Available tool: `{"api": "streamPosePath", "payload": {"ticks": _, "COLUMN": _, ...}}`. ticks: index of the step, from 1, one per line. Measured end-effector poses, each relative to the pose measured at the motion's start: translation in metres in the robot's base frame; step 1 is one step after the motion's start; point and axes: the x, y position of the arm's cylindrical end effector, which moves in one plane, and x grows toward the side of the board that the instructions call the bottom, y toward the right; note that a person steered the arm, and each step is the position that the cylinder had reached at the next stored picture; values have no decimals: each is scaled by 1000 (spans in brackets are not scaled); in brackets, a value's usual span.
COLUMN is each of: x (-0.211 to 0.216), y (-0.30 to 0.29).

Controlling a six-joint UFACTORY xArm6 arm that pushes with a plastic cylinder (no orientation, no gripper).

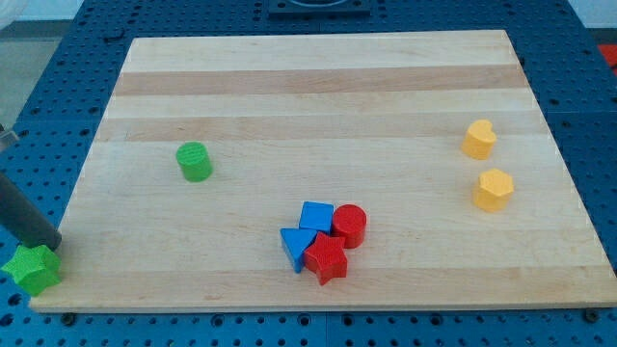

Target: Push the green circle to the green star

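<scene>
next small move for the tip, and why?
Probably swing my tip up and right, past the green circle. It now sits against the green star at the board's bottom-left corner, the wrong side to push the circle toward the star.

- green circle point(195, 161), green star point(34, 270)
- blue cube point(315, 216), blue triangle point(295, 247)
- red cylinder point(350, 226), red star point(327, 259)
- two yellow blocks point(479, 140) point(494, 190)
- pale striped wooden table point(318, 87)

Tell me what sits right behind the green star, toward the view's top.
My tip stands just above and right of the green star, at the board's bottom-left corner; whether they touch is unclear. The rod hides a strip of board edge behind it. The green circle stands far off.
</scene>
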Motion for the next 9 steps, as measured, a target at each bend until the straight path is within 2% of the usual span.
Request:
{"api": "streamPosePath", "payload": {"ticks": 3, "x": 6, "y": 3}}
{"api": "streamPosePath", "payload": {"ticks": 5, "x": -64, "y": 4}}
{"api": "streamPosePath", "payload": {"ticks": 7, "x": -128, "y": 59}}
{"api": "streamPosePath", "payload": {"ticks": 9, "x": -148, "y": 130}}
